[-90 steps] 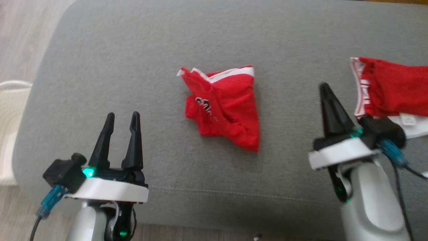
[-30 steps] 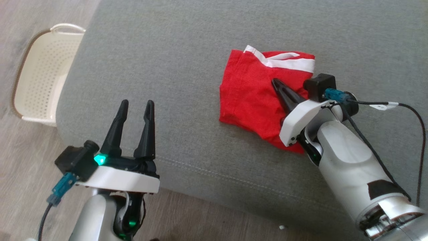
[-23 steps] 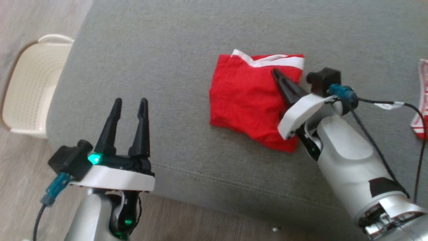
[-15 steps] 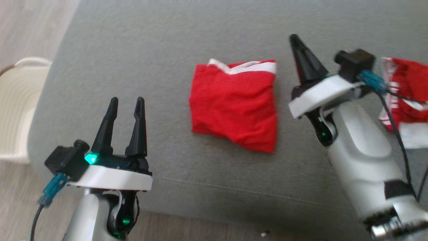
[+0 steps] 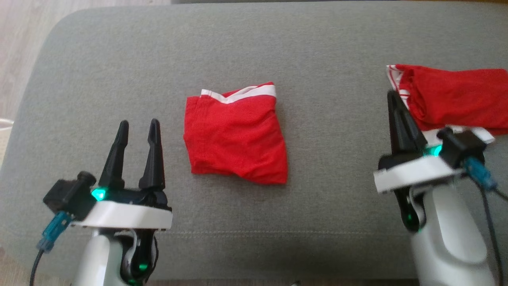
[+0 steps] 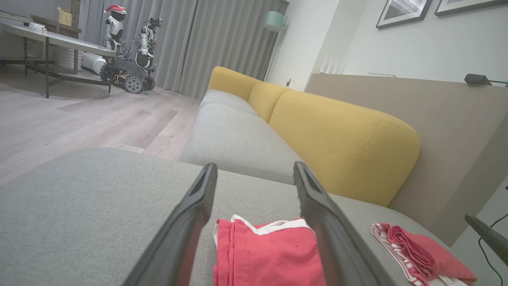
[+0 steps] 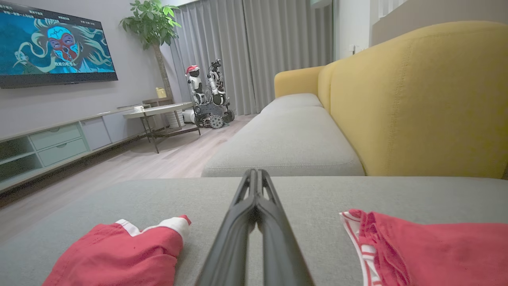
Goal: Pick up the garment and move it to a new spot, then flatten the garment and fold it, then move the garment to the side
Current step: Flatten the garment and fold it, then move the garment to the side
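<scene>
A folded red garment (image 5: 236,137) with a white band along its far edge lies flat in the middle of the grey cushion (image 5: 317,59). It also appears in the left wrist view (image 6: 270,254) and the right wrist view (image 7: 119,256). My left gripper (image 5: 137,127) stands open at the lower left, a short way left of the garment, with nothing between its fingers (image 6: 198,206). My right gripper (image 5: 393,97) is shut and empty at the lower right, well to the right of the garment, its fingers (image 7: 256,198) pressed together.
A second red garment with white striped trim (image 5: 452,99) lies crumpled at the cushion's right edge, just beyond my right gripper, with a white piece under it. A yellow sofa back (image 7: 416,99) rises behind the cushion. Wood floor (image 5: 16,39) borders the left.
My right gripper has lifted off the folded garment and drawn back to the right, still shut. The camera has swung, so the white basket has nearly left the view. The left gripper is unchanged.
</scene>
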Motion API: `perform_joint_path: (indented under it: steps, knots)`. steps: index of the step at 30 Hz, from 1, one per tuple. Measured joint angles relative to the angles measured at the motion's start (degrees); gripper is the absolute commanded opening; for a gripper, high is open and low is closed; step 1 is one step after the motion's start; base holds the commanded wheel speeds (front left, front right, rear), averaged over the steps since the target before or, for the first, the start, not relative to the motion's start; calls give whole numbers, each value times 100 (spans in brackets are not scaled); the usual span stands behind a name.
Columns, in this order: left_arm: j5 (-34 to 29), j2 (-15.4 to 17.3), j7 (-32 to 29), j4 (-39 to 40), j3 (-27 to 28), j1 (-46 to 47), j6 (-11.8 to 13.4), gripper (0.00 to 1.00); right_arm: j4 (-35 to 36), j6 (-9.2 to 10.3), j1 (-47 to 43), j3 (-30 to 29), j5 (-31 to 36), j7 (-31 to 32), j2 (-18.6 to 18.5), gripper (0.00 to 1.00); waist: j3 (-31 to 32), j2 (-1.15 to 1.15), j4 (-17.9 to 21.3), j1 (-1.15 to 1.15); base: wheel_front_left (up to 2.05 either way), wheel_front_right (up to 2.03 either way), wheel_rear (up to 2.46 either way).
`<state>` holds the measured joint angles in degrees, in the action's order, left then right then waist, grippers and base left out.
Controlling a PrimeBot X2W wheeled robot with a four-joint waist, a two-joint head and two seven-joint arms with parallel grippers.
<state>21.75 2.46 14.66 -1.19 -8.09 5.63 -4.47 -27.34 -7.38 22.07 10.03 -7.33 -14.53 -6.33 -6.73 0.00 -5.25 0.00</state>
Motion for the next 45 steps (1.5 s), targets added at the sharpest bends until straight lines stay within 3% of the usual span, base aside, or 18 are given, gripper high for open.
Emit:
perform_joint_path:
  steps: [11, 12, 13, 14, 15, 33, 45]
  knots:
    - [-19, 1, 0, -219, 94, -344, -60, 100, 480, 0, -905, -465, 546, 29, 234, 0, 68, 0, 142, 0, 0, 0, 0]
    - [-33, 1, 1, -276, 83, -347, -60, 100, 498, 0, -938, -520, 557, 29, 260, 6, 58, 0, 147, 0, 0, 0, 0]
    - [-32, 2, 0, -350, 60, -348, -64, 100, 530, 0, -962, -569, 592, 29, 275, 49, 46, 0, 150, 0, 0, 0, 0]
    - [-37, 1, 0, -394, 40, -352, -65, 100, 570, 0, -982, -614, 625, 29, 277, 49, 28, 0, 150, 0, 0, 0, 0]
    - [-47, 1, 0, -408, 31, -353, -66, 100, 590, 0, -994, -650, 639, 37, 279, 100, 10, 0, 147, 0, 0, 0, 0]
    - [-99, 1, 0, -389, 42, -288, -160, 100, 625, 0, -1012, -691, 592, 36, 310, 100, -145, 0, 53, 0, 0, 0, 0]
    - [-78, 1, 0, -332, -104, -15, -158, 100, -16, 0, -350, 321, -172, 804, 307, 100, -623, 0, -343, 0, 0, 0, 0]
